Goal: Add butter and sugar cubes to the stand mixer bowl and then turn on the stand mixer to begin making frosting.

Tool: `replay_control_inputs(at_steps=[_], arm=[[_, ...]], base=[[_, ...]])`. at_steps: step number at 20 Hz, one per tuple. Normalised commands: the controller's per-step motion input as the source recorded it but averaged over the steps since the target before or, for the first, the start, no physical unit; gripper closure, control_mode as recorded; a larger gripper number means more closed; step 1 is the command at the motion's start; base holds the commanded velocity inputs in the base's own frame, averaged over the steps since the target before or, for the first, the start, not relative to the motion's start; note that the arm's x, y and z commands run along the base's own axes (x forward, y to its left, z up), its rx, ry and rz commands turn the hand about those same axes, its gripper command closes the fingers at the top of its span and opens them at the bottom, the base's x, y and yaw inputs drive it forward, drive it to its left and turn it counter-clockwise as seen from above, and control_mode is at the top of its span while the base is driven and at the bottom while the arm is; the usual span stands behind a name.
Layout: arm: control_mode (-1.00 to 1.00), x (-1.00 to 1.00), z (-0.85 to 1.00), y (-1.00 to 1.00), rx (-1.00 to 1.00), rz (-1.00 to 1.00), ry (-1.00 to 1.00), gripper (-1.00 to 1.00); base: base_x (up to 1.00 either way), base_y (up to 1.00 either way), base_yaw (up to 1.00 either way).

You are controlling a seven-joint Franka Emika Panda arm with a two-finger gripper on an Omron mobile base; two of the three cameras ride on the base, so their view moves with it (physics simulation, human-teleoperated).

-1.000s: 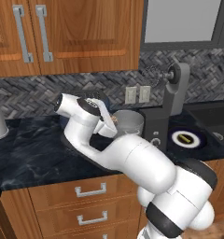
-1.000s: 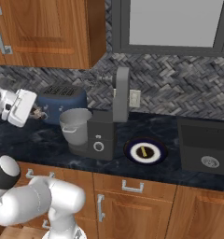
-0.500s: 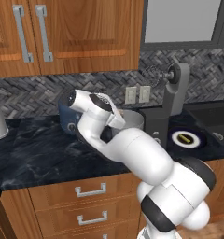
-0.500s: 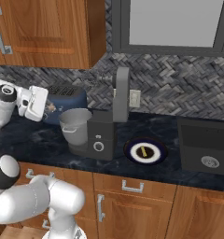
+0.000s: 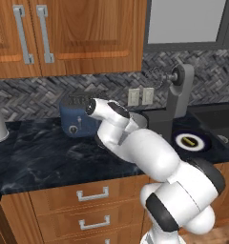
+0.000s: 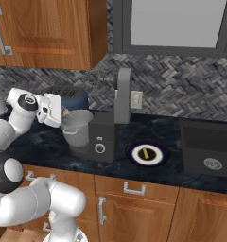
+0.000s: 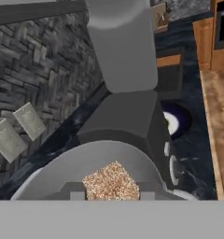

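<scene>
Gripper [image 6: 64,112]: pinching a sugar cube [image 7: 111,182] between its tips.
Cube's place: directly above the stand mixer bowl [image 6: 76,124].
Bowl: on stand mixer [image 6: 107,127], at its 9 o'clock.

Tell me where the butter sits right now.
In the right base view, the butter lies on the dark plate, on the counter right of the stand mixer.

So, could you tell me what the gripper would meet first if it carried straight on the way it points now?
Most likely the stand mixer bowl: the gripper, shut on a sugar cube, points over its rim, with the stand mixer behind. Depth is unclear, so it might instead pass just above the bowl.
</scene>
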Motion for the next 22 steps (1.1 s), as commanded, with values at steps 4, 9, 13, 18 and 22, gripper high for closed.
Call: replay_control_inputs(at_steps=[4,9,13,18,22], arm=[[-1.0,0.32,-0.43,-0.05,0.0,0.12,0.04,1.0],[-1.0,0.28,-0.34,0.0,0.01,0.15,0.04,1.0],[-1.0,0.41,-0.29,0.0,0.01,0.15,0.04,1.0],[-1.0,0.4,-0.34,0.0,0.0,0.15,0.06,1.0],[-1.0,0.22,-0.43,0.0,0.0,0.14,0.04,-1.0]], base=[[0.0,0.0,0.0],[0.0,0.0,0.0],[0.0,0.0,0.0],[0.0,0.0,0.0],[0.0,0.0,0.0]])
